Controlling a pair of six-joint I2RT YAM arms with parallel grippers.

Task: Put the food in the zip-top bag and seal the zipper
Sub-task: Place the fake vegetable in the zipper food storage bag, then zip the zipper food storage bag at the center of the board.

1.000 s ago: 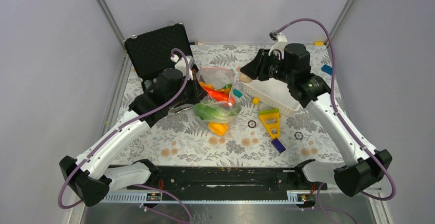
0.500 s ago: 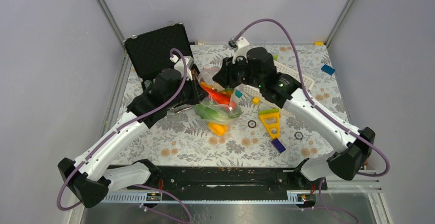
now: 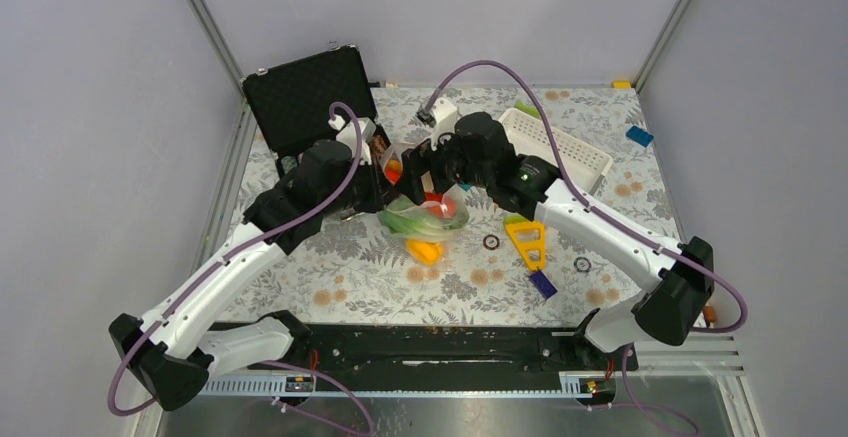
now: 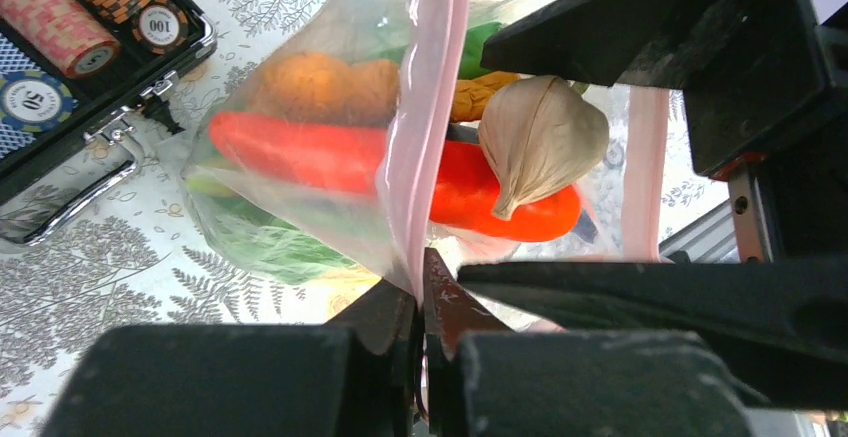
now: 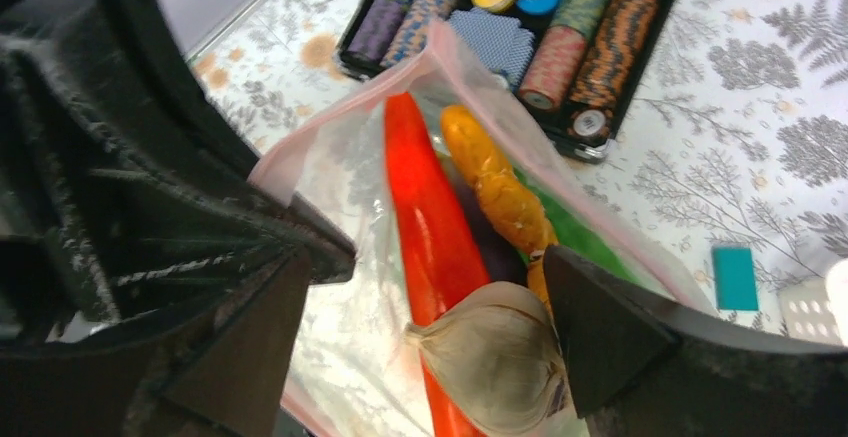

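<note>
Seen from above, nearest the arm bases at the bottom of the frame, a yellow-orange bell pepper lies on the patterned table. It touches the lower edge of the zip-top bag; whether it is inside cannot be told. The bag sits at centre frame, and a green lettuce leaf shows through it.

Just above, the left gripper is clenched on the pink zipper, holding the mouth up. The right gripper hangs over the mouth, fingers spread wide, grasping nothing.

Only the wrist views show a pale garlic bulb resting loose on the red chili, beside an orange lumpy piece. Only the top view shows the pepper.

Farthest away are an open poker-chip case at upper left and a white basket at upper right.

The bag looks thin, floppy and slippery, and its load looks light. The stiffer zipper strip is probably the best place to hold it.
</note>
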